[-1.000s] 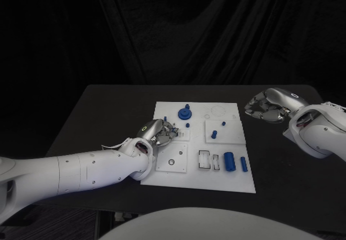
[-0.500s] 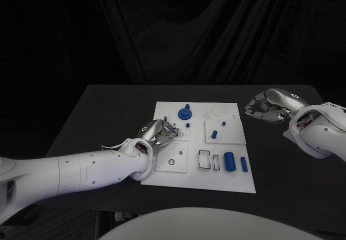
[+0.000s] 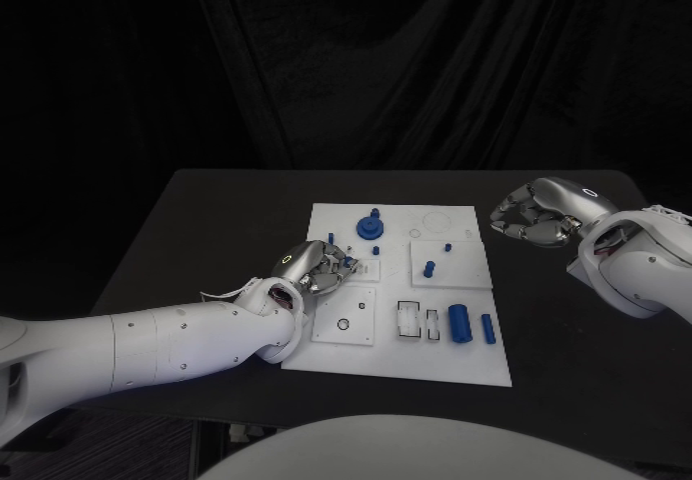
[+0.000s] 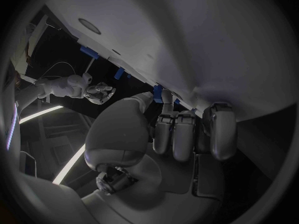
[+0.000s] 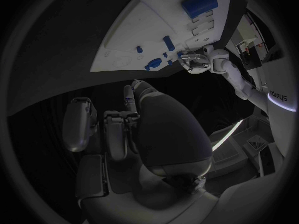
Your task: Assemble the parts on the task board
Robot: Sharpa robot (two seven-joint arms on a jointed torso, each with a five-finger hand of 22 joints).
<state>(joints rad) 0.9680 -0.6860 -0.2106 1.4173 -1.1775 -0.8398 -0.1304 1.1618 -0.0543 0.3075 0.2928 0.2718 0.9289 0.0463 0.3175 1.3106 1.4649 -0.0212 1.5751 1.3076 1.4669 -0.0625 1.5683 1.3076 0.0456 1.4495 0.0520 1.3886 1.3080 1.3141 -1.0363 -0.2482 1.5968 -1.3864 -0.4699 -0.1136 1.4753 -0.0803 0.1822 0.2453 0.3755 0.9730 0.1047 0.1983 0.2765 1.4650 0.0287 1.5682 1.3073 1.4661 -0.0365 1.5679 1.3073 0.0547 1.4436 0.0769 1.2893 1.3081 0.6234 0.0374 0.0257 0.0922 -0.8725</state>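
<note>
On the task board (image 3: pixel 433 350), blue cylinder (image 3: pixel 459 323) lies lengthwise front-to-back.

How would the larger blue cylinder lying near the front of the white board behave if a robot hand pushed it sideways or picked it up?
The larger blue cylinder lies on its side on the task board, so a sideways push would probably roll it. It looks smooth and rigid, likely plastic, so it should keep its shape in a grip but might slip. Its weight cannot be told, though it is probably light.
</note>
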